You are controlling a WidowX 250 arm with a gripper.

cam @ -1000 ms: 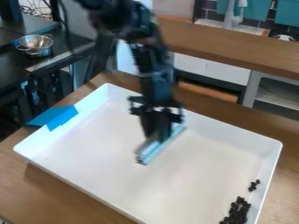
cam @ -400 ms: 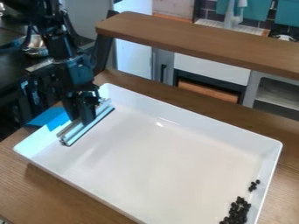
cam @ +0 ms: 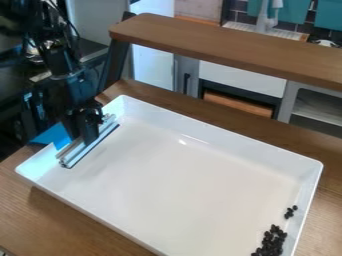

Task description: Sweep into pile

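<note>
The gripper (cam: pixel 87 132), closed on the squeegee (cam: pixel 75 155) by the left edge of the tray (cam: pixel 41 161), best sweeps blade-level toward the pellets (cam: pixel 270 243).

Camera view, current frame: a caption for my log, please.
Gripper holding a long bar inside a white tray, dark pellets clustered by the tray's far-right wall.
</note>
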